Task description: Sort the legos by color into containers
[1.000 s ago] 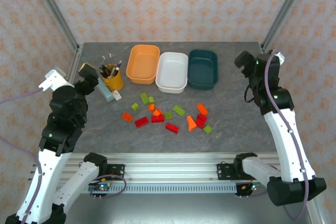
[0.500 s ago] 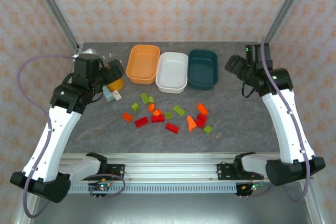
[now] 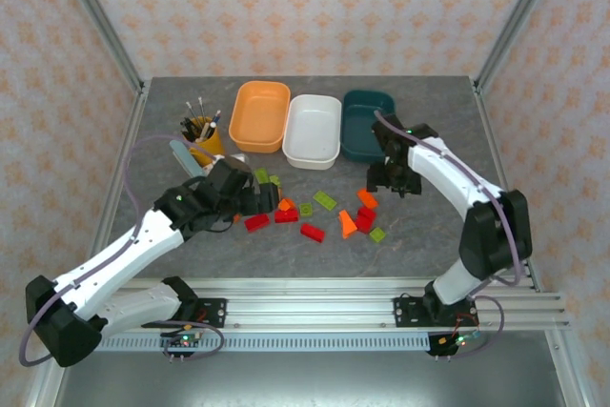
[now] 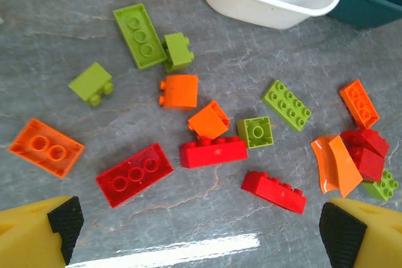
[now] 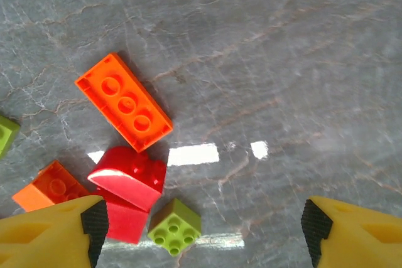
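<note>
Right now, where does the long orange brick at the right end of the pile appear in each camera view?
Top external: the long orange brick lies right of centre, at the pile's upper right corner.
Left wrist: the brick is near the right edge, at mid height.
Right wrist: the brick is upper left, lying diagonally.
Shared landmark: the red bricks sit just below it in every view.

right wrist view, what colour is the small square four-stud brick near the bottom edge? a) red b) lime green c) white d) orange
b, the small four-stud brick is lime green, and it lies on the table just right of the red bricks.
</note>
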Controlling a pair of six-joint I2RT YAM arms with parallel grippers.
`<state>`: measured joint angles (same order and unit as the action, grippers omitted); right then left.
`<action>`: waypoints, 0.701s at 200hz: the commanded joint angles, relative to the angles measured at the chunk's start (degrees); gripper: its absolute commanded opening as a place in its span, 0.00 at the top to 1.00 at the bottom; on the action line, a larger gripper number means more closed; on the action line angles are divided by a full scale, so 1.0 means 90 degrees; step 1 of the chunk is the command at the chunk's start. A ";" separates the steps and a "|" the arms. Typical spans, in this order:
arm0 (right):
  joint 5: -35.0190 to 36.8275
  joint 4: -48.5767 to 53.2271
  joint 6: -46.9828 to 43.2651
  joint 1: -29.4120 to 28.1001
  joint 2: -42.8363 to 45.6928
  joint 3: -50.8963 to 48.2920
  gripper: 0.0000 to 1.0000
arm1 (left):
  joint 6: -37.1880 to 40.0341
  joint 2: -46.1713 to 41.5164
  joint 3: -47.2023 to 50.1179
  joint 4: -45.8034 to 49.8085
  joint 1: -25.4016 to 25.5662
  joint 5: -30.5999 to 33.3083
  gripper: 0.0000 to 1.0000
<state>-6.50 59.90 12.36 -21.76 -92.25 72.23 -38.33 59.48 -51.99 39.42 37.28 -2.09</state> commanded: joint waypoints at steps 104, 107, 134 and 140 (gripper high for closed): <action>-0.0455 -0.0982 -0.0846 -0.0287 -0.1648 0.0129 0.22 | -0.0351 -0.0106 0.0450 -0.1270 0.0135 0.0300 0.00; -0.0451 -0.0982 -0.0845 -0.0296 -0.1675 0.0132 0.23 | -0.0351 -0.0113 0.0446 -0.1273 0.0135 0.0288 0.00; -0.0418 -0.0955 -0.0833 -0.0334 -0.1882 0.0222 0.29 | -0.0395 -0.0118 0.0470 -0.1265 0.0135 0.0320 0.00; -0.0392 -0.0951 -0.0829 -0.0348 -0.1922 0.0243 0.32 | -0.0407 -0.0124 0.0478 -0.1255 0.0135 0.0329 0.00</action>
<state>-10.59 51.11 5.28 -24.36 -107.59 72.73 -40.73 59.37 -48.47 28.80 38.26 -1.04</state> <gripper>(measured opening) 0.721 0.997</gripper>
